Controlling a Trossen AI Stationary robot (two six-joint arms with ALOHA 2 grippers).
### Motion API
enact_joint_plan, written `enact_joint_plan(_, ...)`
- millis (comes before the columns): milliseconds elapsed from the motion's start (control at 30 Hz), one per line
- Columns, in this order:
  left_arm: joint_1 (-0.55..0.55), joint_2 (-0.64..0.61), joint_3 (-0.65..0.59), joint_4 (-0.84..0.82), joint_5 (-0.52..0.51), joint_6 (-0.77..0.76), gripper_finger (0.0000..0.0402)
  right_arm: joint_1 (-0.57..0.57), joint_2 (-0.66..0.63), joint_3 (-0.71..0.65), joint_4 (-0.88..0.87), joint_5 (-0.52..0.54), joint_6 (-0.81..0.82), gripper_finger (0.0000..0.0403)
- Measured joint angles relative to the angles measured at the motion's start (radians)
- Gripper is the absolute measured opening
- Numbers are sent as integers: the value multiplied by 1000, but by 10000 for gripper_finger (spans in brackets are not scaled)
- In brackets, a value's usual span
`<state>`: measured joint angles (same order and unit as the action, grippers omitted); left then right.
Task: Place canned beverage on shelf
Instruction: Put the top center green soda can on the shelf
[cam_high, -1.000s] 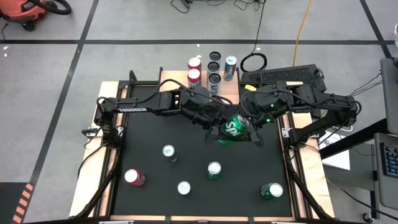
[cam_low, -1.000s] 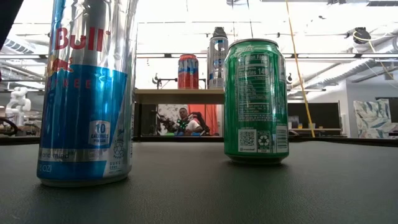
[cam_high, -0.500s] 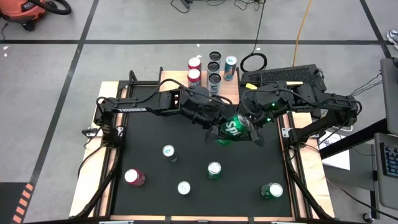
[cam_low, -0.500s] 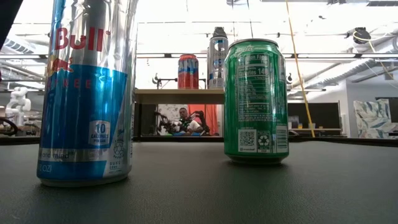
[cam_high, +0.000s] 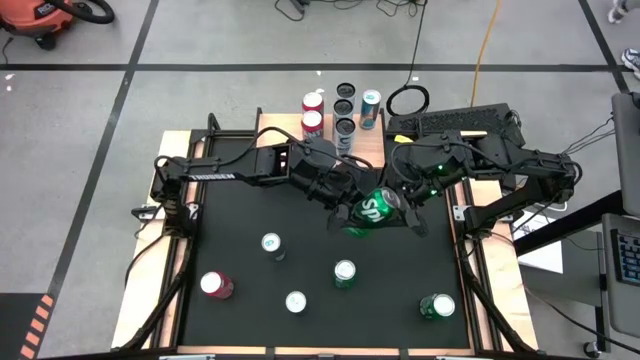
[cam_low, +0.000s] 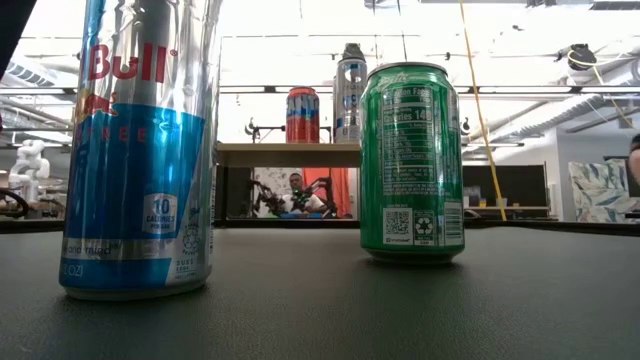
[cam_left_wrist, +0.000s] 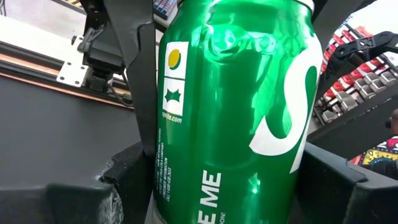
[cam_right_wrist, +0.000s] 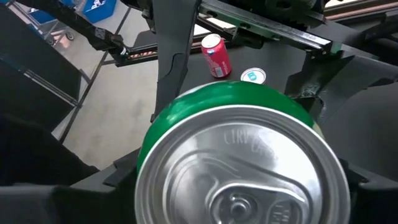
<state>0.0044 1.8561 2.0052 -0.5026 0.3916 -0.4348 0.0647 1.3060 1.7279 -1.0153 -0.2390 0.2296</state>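
A green Sprite can (cam_high: 370, 209) hangs in the air over the middle of the black table (cam_high: 230, 210), tilted, its silver lid (cam_right_wrist: 242, 168) toward the right arm. My left gripper (cam_high: 350, 208) comes at it from the left and is shut on it. My right gripper (cam_high: 398, 198) comes from the right and is shut over the lid end. The shelf (cam_high: 372, 140), a light-wood board on thin legs, stands at the table's far edge with several cans on it. In the low view the shelf (cam_low: 285, 154) shows far back. My left gripper pinches the can's round side wall (cam_left_wrist: 163, 180) between its two fingers, toward the can's bottom end. The fingers come from the table's left and run along the can. The can is lifted clear and tilted. My right gripper has its two fingers on opposite sides of the can's wall just below the lid rim (cam_right_wrist: 146, 162). They come from the table's right, slanting down, and run along the can. The lid faces the wrist.
Several cans stand loose on the table's near half: a silver-blue one (cam_high: 271, 243), a red one (cam_high: 215, 285), a white-topped one (cam_high: 296, 302) and green ones (cam_high: 345, 272) (cam_high: 437, 306). A keyboard (cam_high: 455, 122) lies behind the right arm.
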Motion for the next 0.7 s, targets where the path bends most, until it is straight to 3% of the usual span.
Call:
enact_joint_plan(300,0,0,0,-1,2,4,305,0,0,0,1,3,-4,290)
enact_joint_plan(567,2,-2,1,0,1,-4,387,0,0,0,-9,5,-10,290)
enact_joint_plan(700,3,-5,2,2,27,-5,393,1,0,0,-15,0,-10,290)
